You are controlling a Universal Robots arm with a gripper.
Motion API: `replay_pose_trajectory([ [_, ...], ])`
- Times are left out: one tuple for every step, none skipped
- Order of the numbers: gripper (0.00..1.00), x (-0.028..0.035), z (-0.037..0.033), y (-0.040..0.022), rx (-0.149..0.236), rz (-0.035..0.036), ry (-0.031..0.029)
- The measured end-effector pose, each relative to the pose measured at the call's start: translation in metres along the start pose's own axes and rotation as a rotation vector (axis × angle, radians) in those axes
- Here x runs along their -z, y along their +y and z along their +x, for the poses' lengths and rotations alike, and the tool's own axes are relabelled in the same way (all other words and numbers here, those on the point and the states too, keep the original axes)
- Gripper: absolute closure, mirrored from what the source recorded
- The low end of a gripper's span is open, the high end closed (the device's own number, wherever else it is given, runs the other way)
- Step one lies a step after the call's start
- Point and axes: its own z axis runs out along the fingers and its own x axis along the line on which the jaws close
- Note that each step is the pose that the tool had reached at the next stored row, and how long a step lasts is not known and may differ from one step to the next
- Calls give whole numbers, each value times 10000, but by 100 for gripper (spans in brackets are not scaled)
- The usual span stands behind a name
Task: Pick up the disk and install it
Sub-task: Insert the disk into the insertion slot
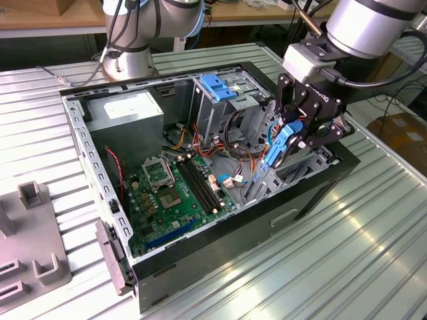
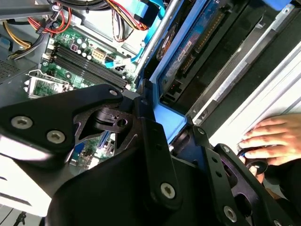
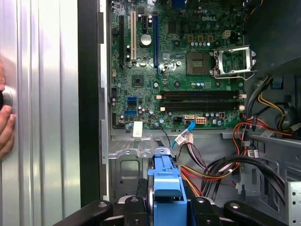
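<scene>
One arm leans over the case, gripper clamped on the edge-up disk

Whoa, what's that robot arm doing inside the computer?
The robot's black gripper is clamped on a flat disk in a blue plastic bracket. It holds the disk steeply tilted, with the lower end inside the open black computer case, beside the green motherboard. It is not seated yet. A person's hand rests outside the case.
</scene>
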Motion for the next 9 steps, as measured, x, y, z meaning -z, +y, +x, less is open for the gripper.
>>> replay_pose_trajectory([
  [63, -21, 1, 0, 1, 0, 0],
  [63, -39, 1, 0, 0, 0, 0],
  [63, -50, 1, -1, 1, 0, 1],
  [63, -53, 1, -1, 0, 0, 0],
  [63, -53, 1, -1, 0, 0, 1],
  [63, -53, 1, -1, 0, 0, 2],
  [63, -54, 2, -1, 0, 0, 1],
  [63, -55, 1, -1, 1, 0, 0],
  [63, -55, 1, -1, 0, 0, 1],
])
